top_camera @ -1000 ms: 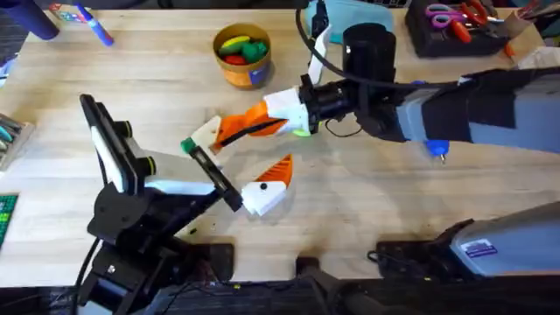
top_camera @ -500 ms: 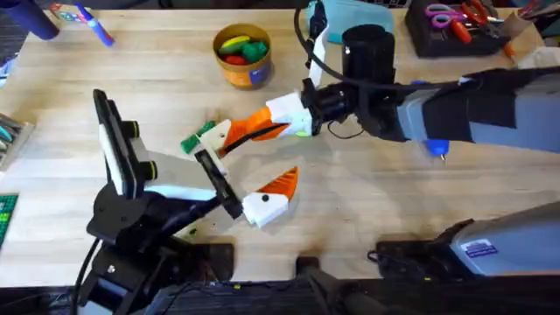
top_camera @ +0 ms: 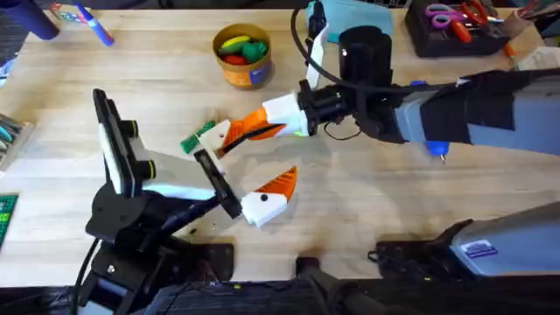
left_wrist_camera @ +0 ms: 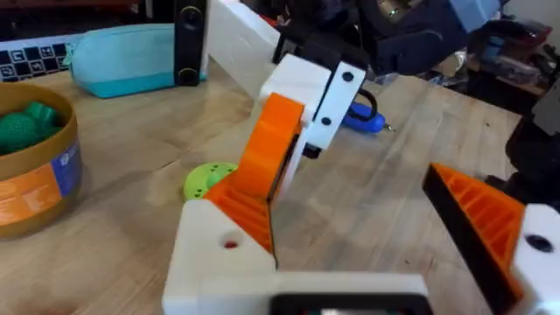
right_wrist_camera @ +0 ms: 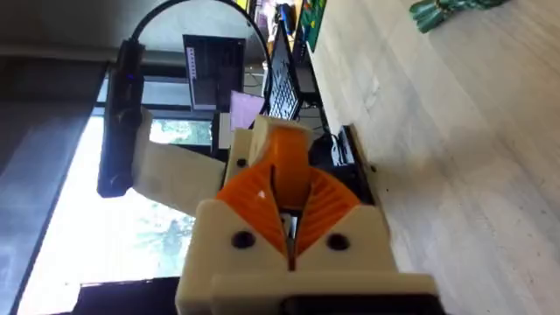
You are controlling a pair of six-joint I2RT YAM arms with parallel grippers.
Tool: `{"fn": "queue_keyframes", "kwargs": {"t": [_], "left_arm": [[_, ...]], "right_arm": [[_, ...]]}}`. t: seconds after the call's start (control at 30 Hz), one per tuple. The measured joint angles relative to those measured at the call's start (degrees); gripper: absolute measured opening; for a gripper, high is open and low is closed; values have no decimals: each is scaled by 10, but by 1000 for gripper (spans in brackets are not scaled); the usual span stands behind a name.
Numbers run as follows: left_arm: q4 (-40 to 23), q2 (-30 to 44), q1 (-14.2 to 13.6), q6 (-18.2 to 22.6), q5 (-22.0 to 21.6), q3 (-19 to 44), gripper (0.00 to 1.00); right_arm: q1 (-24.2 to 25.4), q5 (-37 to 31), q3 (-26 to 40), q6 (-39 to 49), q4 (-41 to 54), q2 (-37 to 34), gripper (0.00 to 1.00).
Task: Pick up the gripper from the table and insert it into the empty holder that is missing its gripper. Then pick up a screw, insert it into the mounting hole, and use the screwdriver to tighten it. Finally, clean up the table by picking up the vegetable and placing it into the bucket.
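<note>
Right pincer [top_camera: 229,136] pressed together, tips on the left pincer's finger; left pincer [top_camera: 284,180] spread apart.

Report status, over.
Left gripper jaws open, empty. Right gripper at the left gripper's finger. Vegetable on table, not in the bucket.

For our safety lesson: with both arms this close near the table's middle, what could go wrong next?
1. The right end effector sits right at the left one's finger; a small sideways move could bend it.
2. The left end effector, open, lies close under the right arm; moving both at once might make them collide.
</note>
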State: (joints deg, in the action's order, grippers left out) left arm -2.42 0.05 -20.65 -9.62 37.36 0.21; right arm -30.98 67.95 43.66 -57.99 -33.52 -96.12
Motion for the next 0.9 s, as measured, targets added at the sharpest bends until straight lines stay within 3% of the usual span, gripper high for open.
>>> {"fn": "queue_keyframes", "kwargs": {"t": [0.27, 0.9], "left_arm": [[0, 0, 3, -8, -14, 0, 992], [0, 1, 3, -16, -13, 0, 992]], "right_arm": [[-12, -31, 0, 2, 3, 0, 24], [-12, -32, 2, 2, 14, 0, 13]]}}
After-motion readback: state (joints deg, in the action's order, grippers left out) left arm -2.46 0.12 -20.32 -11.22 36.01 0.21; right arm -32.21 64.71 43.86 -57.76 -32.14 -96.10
